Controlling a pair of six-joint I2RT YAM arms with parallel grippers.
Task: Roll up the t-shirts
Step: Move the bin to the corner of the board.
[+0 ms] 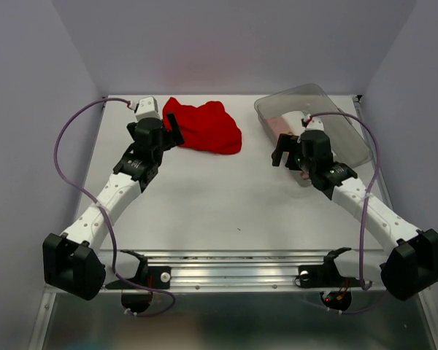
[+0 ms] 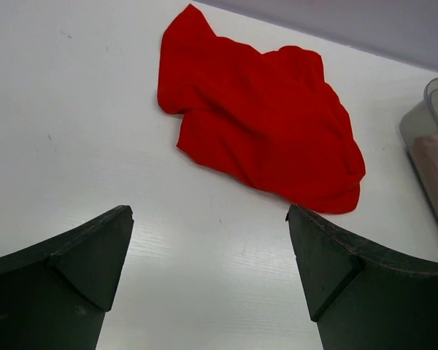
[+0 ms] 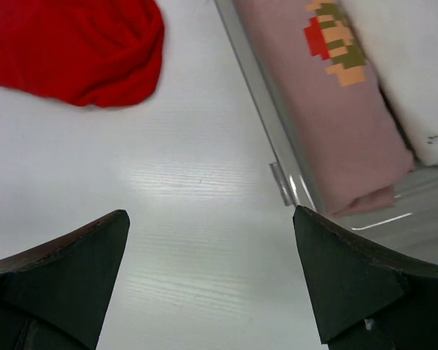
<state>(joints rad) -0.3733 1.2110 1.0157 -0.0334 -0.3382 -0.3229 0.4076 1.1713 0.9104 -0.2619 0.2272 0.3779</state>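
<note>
A plain bright red t-shirt (image 1: 204,127) lies crumpled, not rolled, at the back of the white table, left of centre. My left gripper (image 1: 174,130) hovers at its left edge, and the left wrist view shows it (image 2: 209,211) open and empty, with the shirt (image 2: 259,131) just beyond its fingertips. A pale pink roll (image 3: 328,109) with a small red print and a white roll (image 3: 416,65) lie in a clear bin (image 3: 255,80). My right gripper (image 3: 212,215) stands open and empty over bare table at the bin's near left corner, and the red shirt (image 3: 80,47) lies to its far left.
The clear plastic bin (image 1: 350,138) sits at the back right, partly covered by my right arm (image 1: 328,171). Lilac walls close in the table on three sides. A metal rail (image 1: 233,273) runs along the near edge between the arm bases.
</note>
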